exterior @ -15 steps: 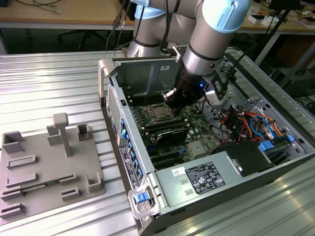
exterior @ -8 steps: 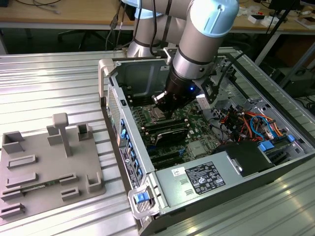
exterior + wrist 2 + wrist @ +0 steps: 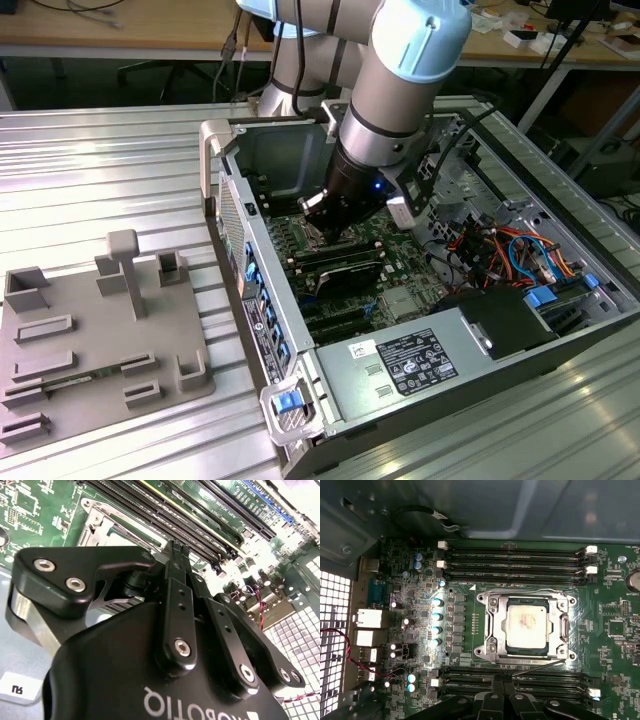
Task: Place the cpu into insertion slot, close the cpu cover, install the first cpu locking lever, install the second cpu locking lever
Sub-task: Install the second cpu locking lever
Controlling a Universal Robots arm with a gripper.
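Observation:
In the first wrist view the cpu, a pale square chip, lies flat in the socket on the green motherboard. The cpu cover, a silvery frame, is folded down around it. One thin wire lever runs straight along the socket's far side. A second lever lies slanted along the near side, and its free end points at my gripper. The black fingers are pressed together with nothing seen between them, just off the socket's edge. In the exterior view the gripper hangs low over the board inside the open case.
Memory slots flank the socket on both sides. Capacitors stand in a row beside it. A red and black wire loops near the perforated case wall. The power supply, coloured cables and a grey fixture plate lie around.

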